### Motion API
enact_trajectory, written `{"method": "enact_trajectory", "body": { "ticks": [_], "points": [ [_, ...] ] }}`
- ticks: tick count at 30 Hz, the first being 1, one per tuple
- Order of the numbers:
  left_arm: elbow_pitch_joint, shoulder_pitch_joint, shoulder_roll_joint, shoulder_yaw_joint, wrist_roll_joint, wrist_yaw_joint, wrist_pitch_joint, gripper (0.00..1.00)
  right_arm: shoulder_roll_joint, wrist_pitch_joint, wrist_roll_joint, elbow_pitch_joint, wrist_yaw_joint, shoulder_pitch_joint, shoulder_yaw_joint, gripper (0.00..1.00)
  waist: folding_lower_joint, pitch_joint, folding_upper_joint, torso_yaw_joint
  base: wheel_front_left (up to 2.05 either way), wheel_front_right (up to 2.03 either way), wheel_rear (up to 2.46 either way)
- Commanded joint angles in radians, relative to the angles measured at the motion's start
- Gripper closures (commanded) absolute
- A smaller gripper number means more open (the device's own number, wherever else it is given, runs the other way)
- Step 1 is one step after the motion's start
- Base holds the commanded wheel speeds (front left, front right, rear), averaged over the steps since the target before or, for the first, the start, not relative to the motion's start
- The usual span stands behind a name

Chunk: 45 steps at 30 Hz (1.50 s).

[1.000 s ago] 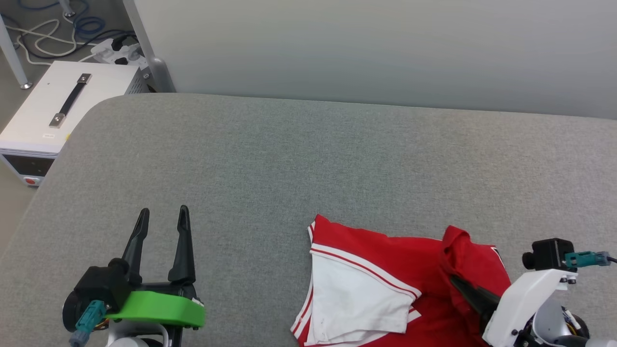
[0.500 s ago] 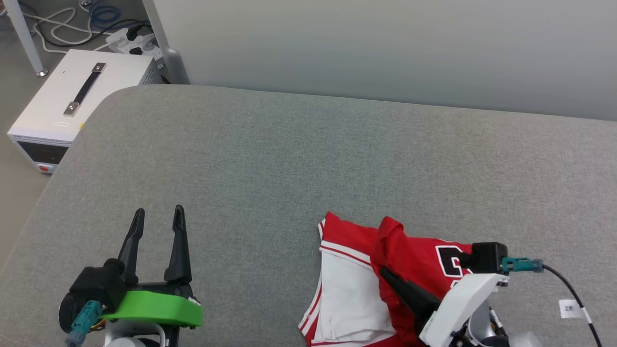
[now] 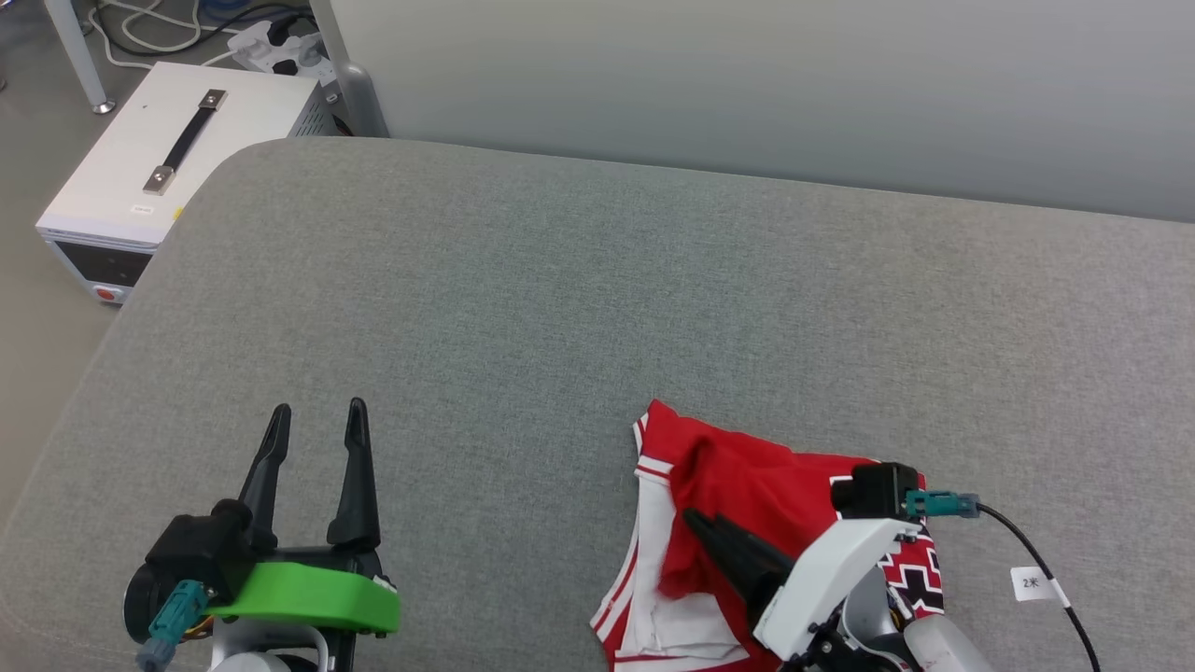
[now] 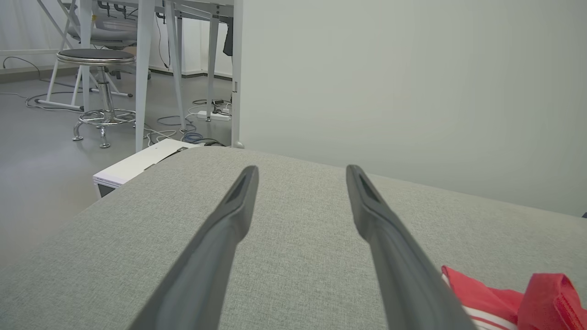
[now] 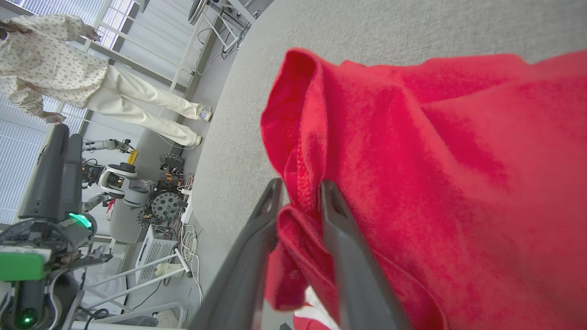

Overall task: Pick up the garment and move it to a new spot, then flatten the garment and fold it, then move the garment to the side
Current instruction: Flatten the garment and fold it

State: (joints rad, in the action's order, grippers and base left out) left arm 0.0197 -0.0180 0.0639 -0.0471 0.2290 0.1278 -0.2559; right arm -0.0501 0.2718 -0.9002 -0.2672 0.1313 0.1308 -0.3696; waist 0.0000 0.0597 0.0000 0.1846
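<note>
The garment [image 3: 747, 476], red with white sleeves and striped trim, lies bunched at the front right of the grey padded surface [image 3: 560, 280]. Black-and-white print shows at its right edge. A raised red fold hangs around my right gripper [image 3: 695, 518]. In the right wrist view the jaws of my right gripper [image 5: 300, 183] stand a little apart, and the garment's [image 5: 435, 160] red hem runs loosely between them. My left gripper [image 3: 317, 411] rests open at the front left, well clear of the cloth. Between its empty fingers, the left gripper [image 4: 300, 169] faces bare padding, with the garment [image 4: 481, 298] at lower right.
A white box with a black handle [image 3: 177, 159] stands on the floor off the surface's far left corner, with cables and a power strip [image 3: 280, 47] behind it. A pale wall panel runs along the far edge. A person [image 5: 69, 68] stands across the room; a stool [image 4: 96, 57] is on the floor.
My right gripper has carried the red fold leftward over the white sleeve, baring the print, and its jaws have parted. The head camera has shifted. The left gripper stays still.
</note>
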Motion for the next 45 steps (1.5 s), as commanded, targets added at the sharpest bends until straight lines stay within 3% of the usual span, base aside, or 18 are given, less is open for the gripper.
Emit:
{"method": "enact_trajectory", "body": {
  "ticks": [1,5,10,15,22,26,30,37,45],
  "points": [
    [0.002,0.016,-0.005,-0.003,0.003,0.003,-0.006,0.0,0.0,-0.009,-0.022,-0.006,-0.001,0.021,-0.021,0.0,0.0,0.002,0.0,0.002,0.0,0.0,0.0],
    [0.006,0.014,-0.006,-0.007,0.003,0.003,-0.006,0.0,0.0,0.0,-0.144,0.021,-0.001,0.035,-0.106,0.0,0.0,-0.001,0.0,0.0,0.0,0.0,0.0],
    [0.008,0.014,-0.007,-0.006,0.001,0.003,-0.006,0.0,0.0,-0.003,-0.16,0.036,-0.001,0.065,-0.139,0.0,0.0,-0.012,0.0,-0.01,0.0,0.0,0.0],
    [-0.003,0.003,-0.007,0.004,0.0,0.003,-0.006,0.0,-0.01,-0.015,0.033,0.056,-0.001,0.131,-0.05,0.0,0.0,-0.028,0.0,-0.04,0.0,0.0,0.0],
    [-0.024,0.014,-0.004,0.043,0.01,0.003,-0.006,0.0,-0.176,-0.087,0.347,0.166,-0.001,0.197,0.012,0.0,0.0,-0.026,0.0,-0.075,0.0,0.0,0.0],
    [-0.029,0.029,-0.006,0.064,0.028,0.003,-0.006,0.0,-0.252,-0.177,0.458,0.22,-0.001,0.199,0.076,0.0,0.0,-0.016,0.0,-0.095,0.0,0.0,0.0],
    [-0.024,0.038,-0.008,0.089,0.036,0.003,-0.006,0.0,-0.281,-0.268,0.528,0.25,-0.001,0.149,0.164,0.0,0.0,-0.014,0.0,-0.109,0.0,0.0,0.0],
    [-0.015,0.034,-0.007,0.097,0.042,0.003,-0.006,0.0,-0.249,-0.396,0.59,0.307,-0.001,0.009,0.296,0.0,0.0,-0.005,0.0,-0.134,0.0,0.0,0.0],
    [-0.007,0.017,-0.003,0.105,0.043,0.003,-0.006,0.0,-0.12,-0.504,0.628,0.341,-0.001,-0.149,0.392,0.0,0.0,-0.015,0.0,-0.15,0.0,0.0,0.0]
  ]
}}
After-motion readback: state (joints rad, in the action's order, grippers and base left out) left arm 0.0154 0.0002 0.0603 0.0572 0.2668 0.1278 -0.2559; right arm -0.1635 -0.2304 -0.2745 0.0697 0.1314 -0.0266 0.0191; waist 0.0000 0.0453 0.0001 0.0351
